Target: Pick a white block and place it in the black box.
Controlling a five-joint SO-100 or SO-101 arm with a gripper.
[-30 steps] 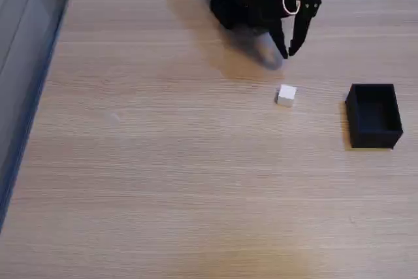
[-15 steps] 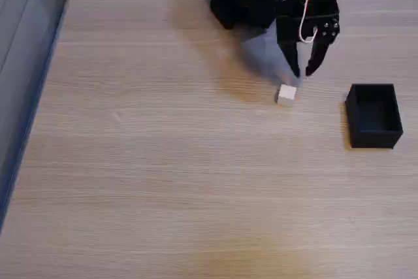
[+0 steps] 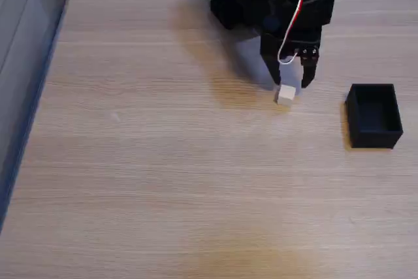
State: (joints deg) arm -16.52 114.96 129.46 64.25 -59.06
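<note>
A small white block (image 3: 285,95) sits on the pale wood-grain worktop (image 3: 163,161) in the fixed view, right of centre and toward the far side, with the black arm's tool (image 3: 291,85) poised directly over it. The tool's two dark fingers (image 3: 307,74) are spread narrowly, a little wider than the cube, their tips flanking its top edge; whether either tip touches the block cannot be told from this angle, and nothing is gripped. A white cable (image 3: 288,34) loops down the front of the arm above the fingers. To the right, well apart from the cube, stands the black box (image 3: 373,115), open side up, its dark hollow facing the camera, near the worktop's right edge. Bare wood lies between cube and box, and a broad open stretch of worktop runs forward and to the left as far as the blue-grey edge strip (image 3: 29,119) on the left side.
</note>
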